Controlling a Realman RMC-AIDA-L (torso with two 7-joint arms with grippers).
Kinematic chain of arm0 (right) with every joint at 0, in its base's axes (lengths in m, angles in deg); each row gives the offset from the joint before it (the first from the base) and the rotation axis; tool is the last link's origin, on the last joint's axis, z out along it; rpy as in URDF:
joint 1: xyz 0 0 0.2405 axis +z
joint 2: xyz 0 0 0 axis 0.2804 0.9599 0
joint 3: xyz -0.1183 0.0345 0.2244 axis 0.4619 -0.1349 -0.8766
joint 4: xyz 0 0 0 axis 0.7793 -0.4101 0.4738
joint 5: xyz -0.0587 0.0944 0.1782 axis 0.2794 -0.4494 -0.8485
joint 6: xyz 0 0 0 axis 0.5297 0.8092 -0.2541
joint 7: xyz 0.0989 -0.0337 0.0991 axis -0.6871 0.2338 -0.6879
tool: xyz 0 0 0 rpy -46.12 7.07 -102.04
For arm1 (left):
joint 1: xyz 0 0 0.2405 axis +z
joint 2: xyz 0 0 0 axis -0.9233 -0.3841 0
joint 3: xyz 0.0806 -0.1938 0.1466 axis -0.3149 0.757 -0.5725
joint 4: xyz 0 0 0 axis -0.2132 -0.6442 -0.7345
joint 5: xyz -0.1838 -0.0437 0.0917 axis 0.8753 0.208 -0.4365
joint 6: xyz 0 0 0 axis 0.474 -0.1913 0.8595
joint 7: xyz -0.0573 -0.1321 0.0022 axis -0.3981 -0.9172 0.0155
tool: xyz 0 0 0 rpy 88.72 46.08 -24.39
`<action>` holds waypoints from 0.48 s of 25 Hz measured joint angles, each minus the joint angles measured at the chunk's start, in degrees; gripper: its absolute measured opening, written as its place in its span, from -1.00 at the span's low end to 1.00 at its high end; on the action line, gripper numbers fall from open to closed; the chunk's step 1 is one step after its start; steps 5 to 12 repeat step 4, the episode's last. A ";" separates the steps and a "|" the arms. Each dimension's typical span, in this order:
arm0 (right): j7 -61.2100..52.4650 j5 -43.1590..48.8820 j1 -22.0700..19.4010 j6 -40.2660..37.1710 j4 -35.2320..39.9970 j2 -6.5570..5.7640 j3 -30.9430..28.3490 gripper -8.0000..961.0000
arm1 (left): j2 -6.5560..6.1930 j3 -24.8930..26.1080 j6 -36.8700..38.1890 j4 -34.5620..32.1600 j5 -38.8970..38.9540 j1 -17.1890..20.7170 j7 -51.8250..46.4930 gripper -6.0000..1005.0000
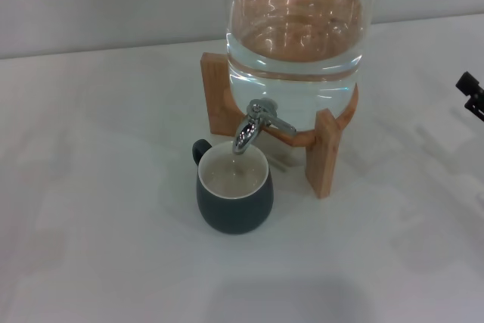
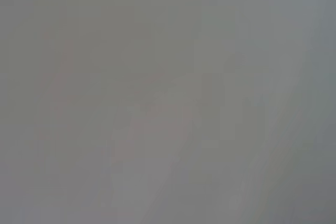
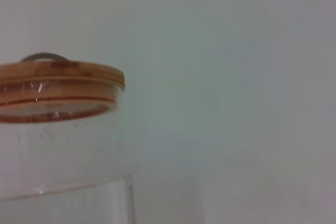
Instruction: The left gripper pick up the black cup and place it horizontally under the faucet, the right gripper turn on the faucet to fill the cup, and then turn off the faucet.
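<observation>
**Cup under spout, overflow risk**

Big glass water dispenser [image 1: 296,35] on wooden stand [image 1: 327,149]; squat slate-black cup [image 1: 234,191] upright under chrome faucet [image 1: 255,123]. Right gripper [image 1: 472,94] at table edge, fingers unclear; left gripper unseen. Unclosed lever could overfill cup

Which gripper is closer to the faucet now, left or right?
Right. The right gripper shows only at the head view's right edge, away from the faucet. The left gripper is not in view.
</observation>
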 joint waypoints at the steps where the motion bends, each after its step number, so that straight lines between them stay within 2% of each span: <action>1: 0.79 -0.22 0.09 0.15 -0.92 0.03 -0.01 0.65 | 0.05 -0.02 -0.04 -0.07 0.00 0.06 0.34 0.06; 12: 1.46 -0.38 0.29 0.23 -1.98 0.04 -0.01 0.65 | 0.16 0.08 -0.16 -0.12 0.10 0.37 0.97 0.06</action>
